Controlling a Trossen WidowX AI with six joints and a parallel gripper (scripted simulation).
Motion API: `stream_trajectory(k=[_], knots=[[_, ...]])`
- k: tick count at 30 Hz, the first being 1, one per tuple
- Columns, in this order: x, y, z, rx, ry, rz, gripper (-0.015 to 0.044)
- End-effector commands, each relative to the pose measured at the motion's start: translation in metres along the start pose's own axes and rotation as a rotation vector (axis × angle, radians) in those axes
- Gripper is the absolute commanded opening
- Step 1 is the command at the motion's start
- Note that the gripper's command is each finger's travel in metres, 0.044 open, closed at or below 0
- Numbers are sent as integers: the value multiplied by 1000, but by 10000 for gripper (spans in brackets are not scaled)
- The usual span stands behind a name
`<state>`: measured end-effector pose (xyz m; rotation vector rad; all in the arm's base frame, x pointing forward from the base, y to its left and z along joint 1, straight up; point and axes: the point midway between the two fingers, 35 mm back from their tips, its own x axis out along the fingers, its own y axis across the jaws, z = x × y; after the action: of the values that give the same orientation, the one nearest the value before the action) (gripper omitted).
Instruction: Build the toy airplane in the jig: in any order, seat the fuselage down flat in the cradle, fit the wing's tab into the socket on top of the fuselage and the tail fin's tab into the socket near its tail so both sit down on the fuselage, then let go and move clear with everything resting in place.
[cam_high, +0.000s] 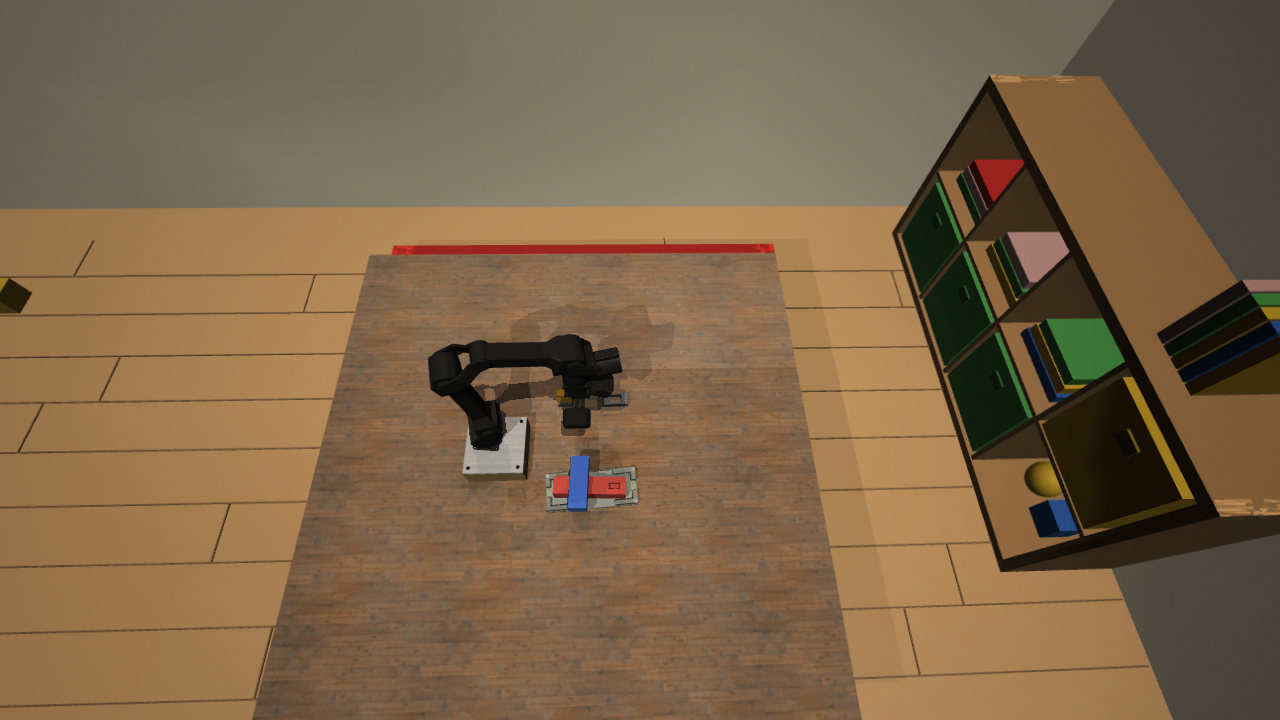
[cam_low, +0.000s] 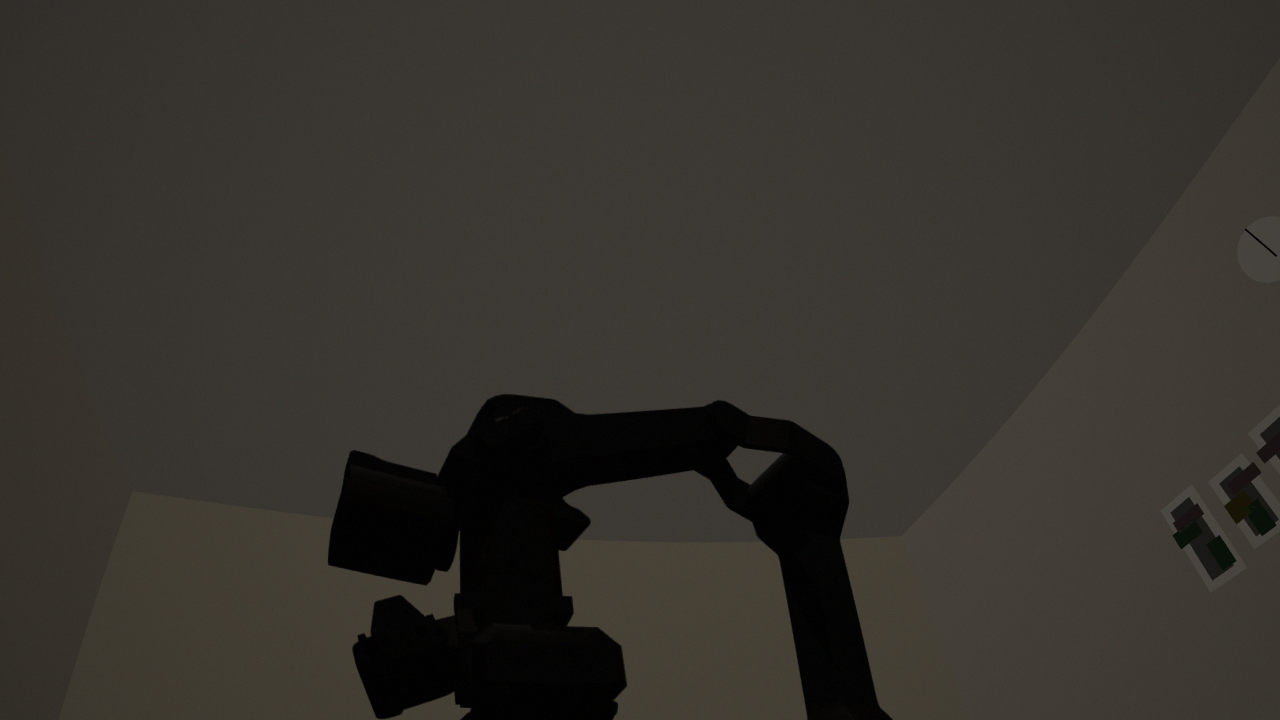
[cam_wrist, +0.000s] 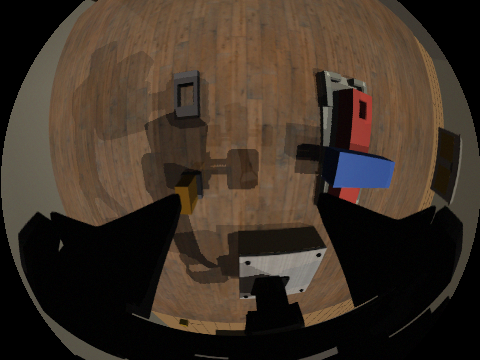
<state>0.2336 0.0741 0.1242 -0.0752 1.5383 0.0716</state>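
Note:
The red fuselage (cam_high: 599, 484) (cam_wrist: 361, 132) lies lengthwise in the pale grey cradle (cam_high: 633, 484) (cam_wrist: 326, 125). The blue wing (cam_high: 579, 483) (cam_wrist: 365, 171) lies across its top; its tab is hidden. The small socket near the fuselage's tail shows as an empty opening. The orange tail fin (cam_high: 562, 396) (cam_wrist: 185, 194) stands apart from the cradle, with a dark part at its foot. My gripper (cam_wrist: 251, 200) is open and empty, high above the table. In the wrist view the fin is by the left fingertip and the cradle beyond the right one.
A dark grey block (cam_wrist: 187, 111) with a rectangular opening lies near the fin; it also shows in the top view (cam_high: 623, 400). The arm's pale base (cam_high: 496, 461) (cam_wrist: 302, 267) stands left of the cradle in the top view. A shelf stands far right, off the table. The exterior view shows only the arm and room.

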Motion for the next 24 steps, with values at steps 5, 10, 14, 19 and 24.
stream_trajectory(k=[5,10,14,19,24], knots=[[4,72,-46,10,13,16,440],[6,78,-51,10,14,17,440],[52,79,-51,10,14,17,440],[62,79,-52,10,14,16,440],[76,79,-52,10,14,16,440]])
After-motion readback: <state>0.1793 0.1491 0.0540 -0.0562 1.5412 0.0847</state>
